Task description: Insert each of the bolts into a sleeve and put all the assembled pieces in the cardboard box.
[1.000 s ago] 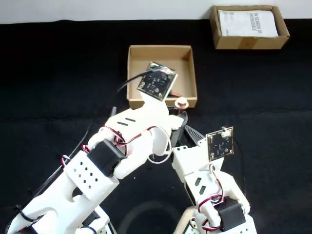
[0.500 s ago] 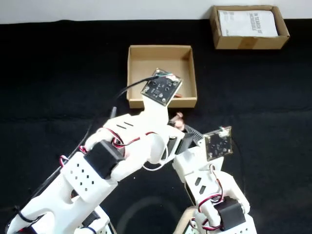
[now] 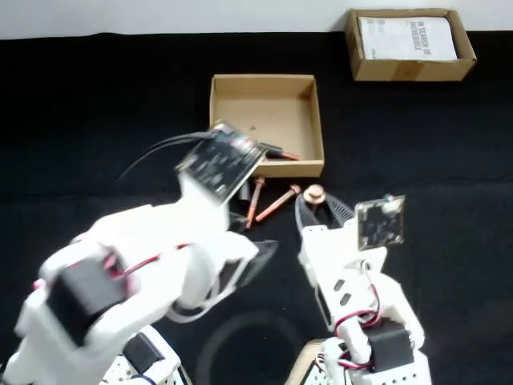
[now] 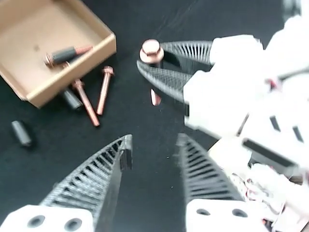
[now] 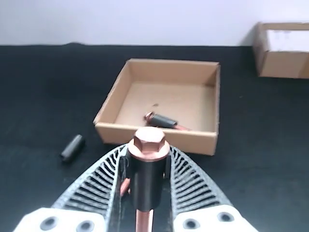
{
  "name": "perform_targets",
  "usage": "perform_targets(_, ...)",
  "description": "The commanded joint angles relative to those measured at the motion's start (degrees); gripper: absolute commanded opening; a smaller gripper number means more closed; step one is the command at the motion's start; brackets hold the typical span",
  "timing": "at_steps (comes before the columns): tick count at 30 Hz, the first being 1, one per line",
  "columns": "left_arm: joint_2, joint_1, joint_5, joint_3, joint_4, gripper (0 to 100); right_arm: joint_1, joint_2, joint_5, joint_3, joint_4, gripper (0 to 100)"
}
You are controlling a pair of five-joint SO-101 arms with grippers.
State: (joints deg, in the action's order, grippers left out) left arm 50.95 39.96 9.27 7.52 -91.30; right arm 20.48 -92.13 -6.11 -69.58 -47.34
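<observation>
– Where is the cardboard box (image 3: 264, 79) sitting?
– At far centre, open side up. One assembled piece (image 3: 276, 151), a copper bolt in a dark sleeve, is lying flat by its near wall, toward the right.
– And the loose parts?
– A copper bolt (image 3: 255, 200) and a second bolt (image 3: 276, 204) are lying just near of the box, angled toward each other. A dark sleeve (image 5: 72, 146) is lying left of them and another sleeve (image 4: 71, 99) just beside them.
– Anything else?
– A sleeved bolt (image 3: 315, 193) is standing head up, pinched in the right gripper (image 5: 147, 150), to the right of the loose bolts.

Assembled piece (image 5: 161, 121) in cardboard box (image 5: 154, 138); bolts (image 4: 104, 90) before it, perhaps touching.
</observation>
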Motion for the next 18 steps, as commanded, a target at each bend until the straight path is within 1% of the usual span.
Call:
perform_targets(1, 5.41, 0.13, -3.52, -1.71, -0.97, 0, -1.01, 12.00, 0.53, 14.29, 1.27, 0.9)
perform_targets(4, 9.54, -0.40, -3.87, 2.77, -0.62, 3, -0.92, 22.73, 0.53, 23.87, 1.27, 0.9)
perform_targets(7, 13.58, -4.88, -3.69, 10.24, -0.53, 3, -0.92, 33.63, 0.88, 33.01, 1.27, 0.9)
perform_targets(10, 18.59, -12.18, -3.69, 19.30, 2.55, 3, -0.92, 44.62, 1.49, 41.01, 1.27, 0.9)
perform_targets(12, 22.90, -18.24, -3.69, 25.98, 5.71, 3, -0.92, 51.82, 4.75, 45.76, 1.27, 0.8)
perform_targets(15, 30.46, -26.86, -3.69, 36.70, 12.92, 3, -0.84, 61.41, 10.37, 52.09, 1.27, 0.8)
perform_targets(18, 39.16, -33.71, -3.60, 46.55, 19.16, 3, -0.84, 69.76, 15.65, 56.92, 1.19, 0.8)
